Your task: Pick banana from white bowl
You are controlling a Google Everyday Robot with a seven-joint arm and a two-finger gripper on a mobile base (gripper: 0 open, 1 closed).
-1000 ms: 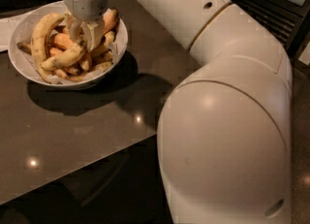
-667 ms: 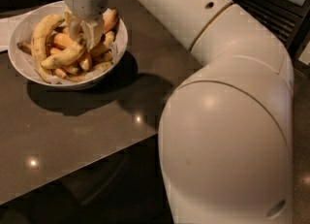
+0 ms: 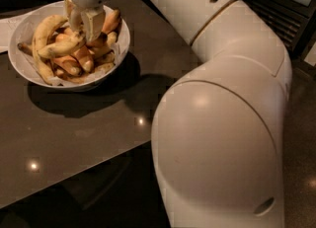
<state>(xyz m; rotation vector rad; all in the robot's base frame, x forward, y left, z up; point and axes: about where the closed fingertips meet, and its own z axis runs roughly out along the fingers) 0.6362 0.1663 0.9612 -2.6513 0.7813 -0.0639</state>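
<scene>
The white bowl (image 3: 22,66) stands at the table's far left, heaped with bananas. A long curved yellow banana (image 3: 38,54) with dark edges lies along the bowl's left side. A paler banana (image 3: 61,47) lies across the heap beside it, with short orange-toned ones to the right. My gripper (image 3: 84,27) hangs at a tilt over the middle of the heap, its tips at the top bananas, just right of the long banana. I cannot see whether it holds anything.
The bowl sits on a dark glossy table (image 3: 74,133) whose front edge runs diagonally down to the left. My large white arm (image 3: 222,98) fills the right half of the view. A white sheet (image 3: 6,29) lies at the far left, behind the bowl.
The gripper sits slightly higher over the heap than before. Some bananas have shifted, but the bowl has not visibly moved.
</scene>
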